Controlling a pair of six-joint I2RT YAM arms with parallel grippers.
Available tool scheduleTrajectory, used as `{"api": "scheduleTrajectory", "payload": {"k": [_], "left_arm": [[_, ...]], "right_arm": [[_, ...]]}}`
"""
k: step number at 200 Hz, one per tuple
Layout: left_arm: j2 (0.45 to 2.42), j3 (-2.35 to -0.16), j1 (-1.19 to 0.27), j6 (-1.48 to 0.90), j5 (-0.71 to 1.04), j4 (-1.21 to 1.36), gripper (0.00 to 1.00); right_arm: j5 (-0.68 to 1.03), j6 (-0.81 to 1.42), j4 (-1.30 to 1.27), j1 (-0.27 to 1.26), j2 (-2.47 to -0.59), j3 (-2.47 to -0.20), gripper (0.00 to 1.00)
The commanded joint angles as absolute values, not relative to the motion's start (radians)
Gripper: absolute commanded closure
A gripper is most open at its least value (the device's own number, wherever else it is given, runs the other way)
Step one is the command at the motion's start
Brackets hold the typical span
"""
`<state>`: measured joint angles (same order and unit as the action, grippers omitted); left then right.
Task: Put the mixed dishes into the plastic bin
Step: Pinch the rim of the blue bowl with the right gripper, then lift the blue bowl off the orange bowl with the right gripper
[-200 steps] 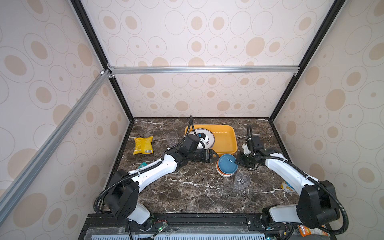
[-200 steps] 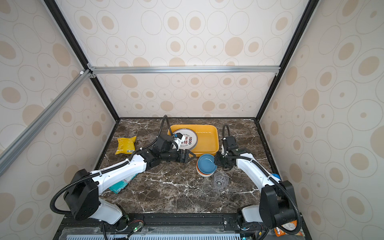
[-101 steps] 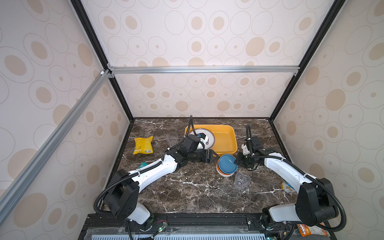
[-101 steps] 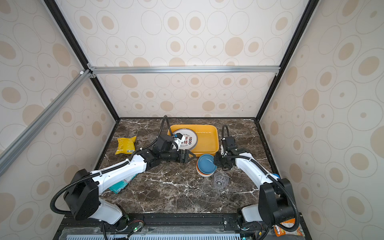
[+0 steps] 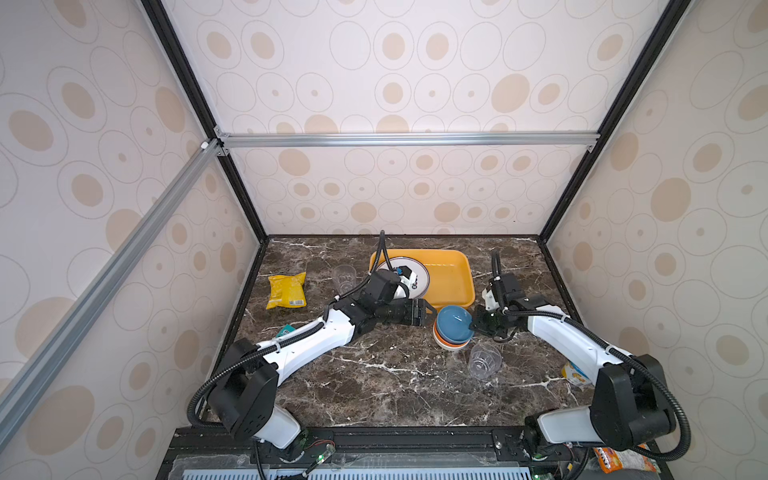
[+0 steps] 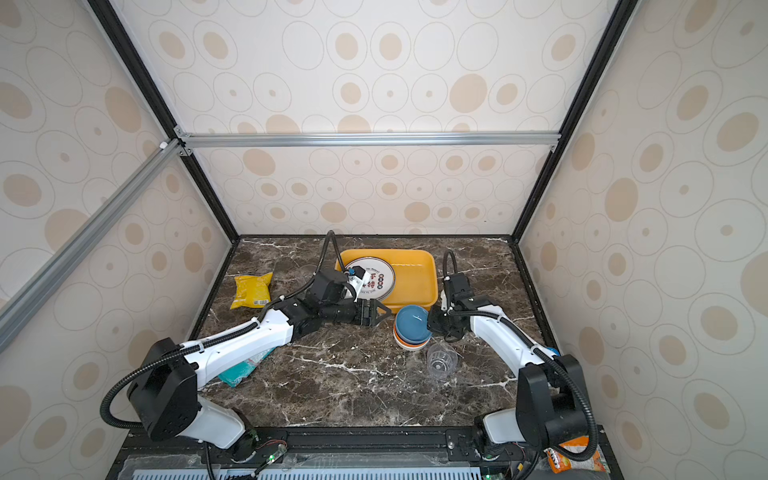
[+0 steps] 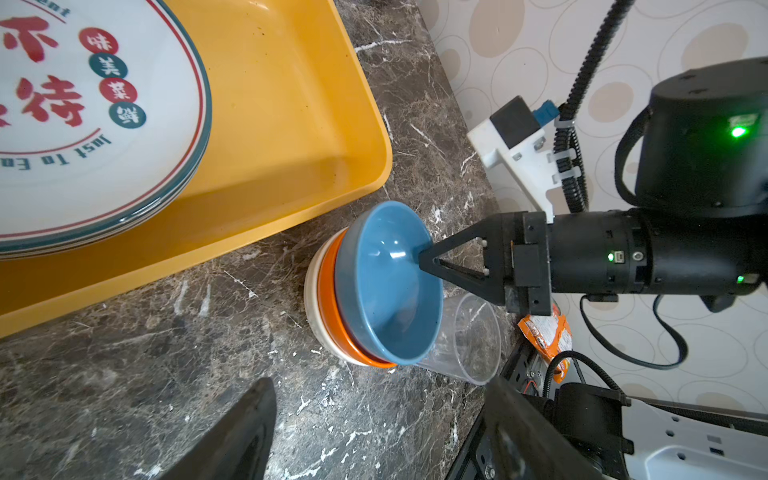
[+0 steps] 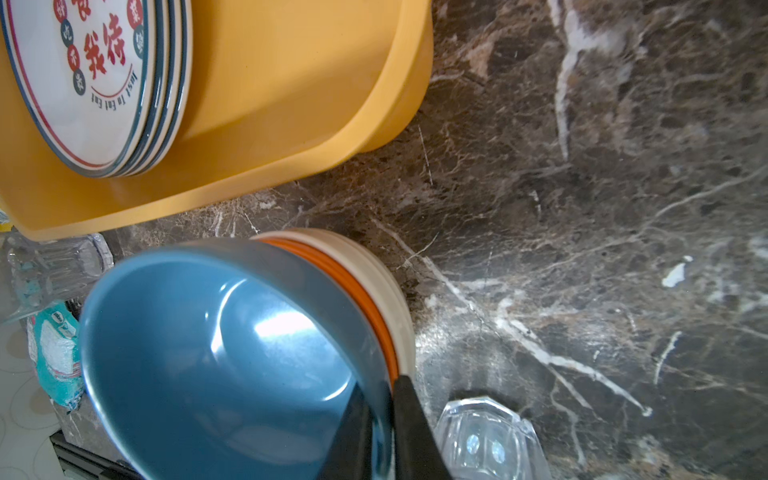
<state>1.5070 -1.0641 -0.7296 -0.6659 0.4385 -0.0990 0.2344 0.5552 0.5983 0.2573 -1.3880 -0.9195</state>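
Observation:
A blue bowl tilts on top of an orange bowl and a white bowl, just in front of the plastic bin. My right gripper is shut on the blue bowl's rim, one finger inside and one outside. My left gripper hovers open just left of the stack, holding nothing. Printed plates lie stacked in the bin's left half. One clear cup stands upright beside the bowls. Another cup stands left of the bin.
A yellow snack bag lies at the back left of the marble table. A teal packet sits under the left arm. An orange packet lies at the right front edge. The enclosure walls stand close on three sides.
My right gripper's jaws have closed further onto the blue bowl's rim. The left arm has stayed where it was, still open.

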Motion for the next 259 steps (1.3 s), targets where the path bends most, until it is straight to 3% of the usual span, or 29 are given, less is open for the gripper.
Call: {"api": "scheduleTrajectory", "payload": {"k": [1,102,166,259], "left_arm": [[1.499,-1.071,-0.737,-0.672,0.429,-0.097,0.22],[1.500,-1.065,-0.737,-0.672,0.426,-0.089,0.22],[1.487,-1.051,-0.736,-0.672,0.412,-0.078,0.20],[1.456,-1.025,-0.706,-0.676,0.385,-0.060,0.19]], "right_arm": [[0.222,0.548,0.615,0.257,-1.376,-0.920,0.88],[0.204,0.511,0.683,0.262,-1.331,-0.967,0.97],[0.211,0.480,0.766,0.265,-1.330,-1.056,0.98],[0.172,0.414,0.949,0.265,-1.478,-1.326,0.99]]}}
